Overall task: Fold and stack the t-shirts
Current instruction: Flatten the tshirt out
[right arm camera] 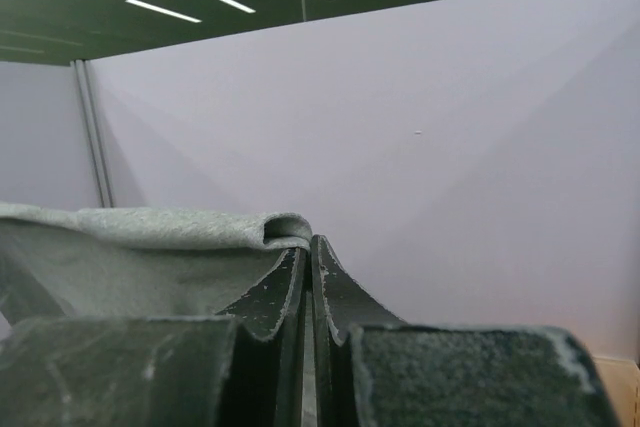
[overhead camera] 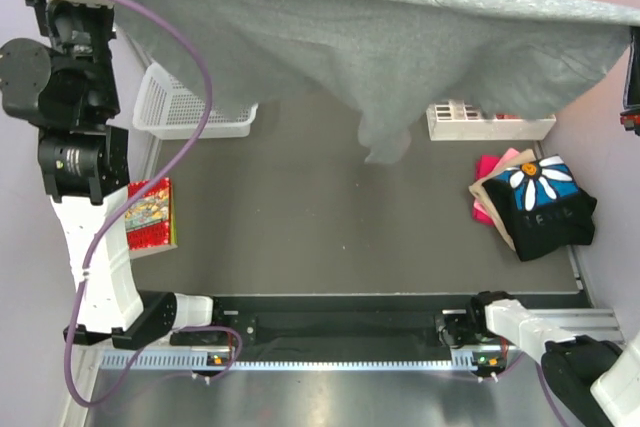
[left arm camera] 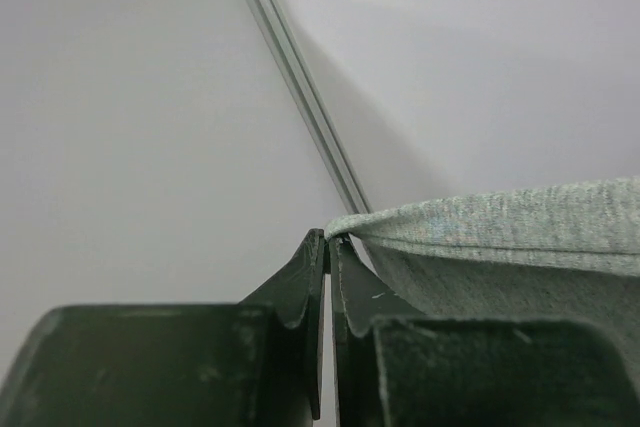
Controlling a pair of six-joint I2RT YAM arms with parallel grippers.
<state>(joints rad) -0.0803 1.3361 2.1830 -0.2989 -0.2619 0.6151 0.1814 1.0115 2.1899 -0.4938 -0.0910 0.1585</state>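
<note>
Pinching opposite ends, my left gripper [left arm camera: 328, 247] and right gripper [right arm camera: 308, 247] are both clamped on the light grey t-shirt [overhead camera: 400, 47], stretched wide high above the bench [overhead camera: 300, 227]. I should lower both evenly, keeping tension, so it lands flat, clear of the other t-shirts [overhead camera: 535, 209].

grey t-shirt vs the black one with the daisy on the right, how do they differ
The grey t-shirt hangs spread in the air, pinched by the left gripper and right gripper; the black t-shirt lies bunched on the table. The grey t-shirt is plain; the black t-shirt bears a white daisy on blue. The grey t-shirt hangs alone; the black t-shirt tops pink and tan cloth. Both are soft cloth shirts.
</note>
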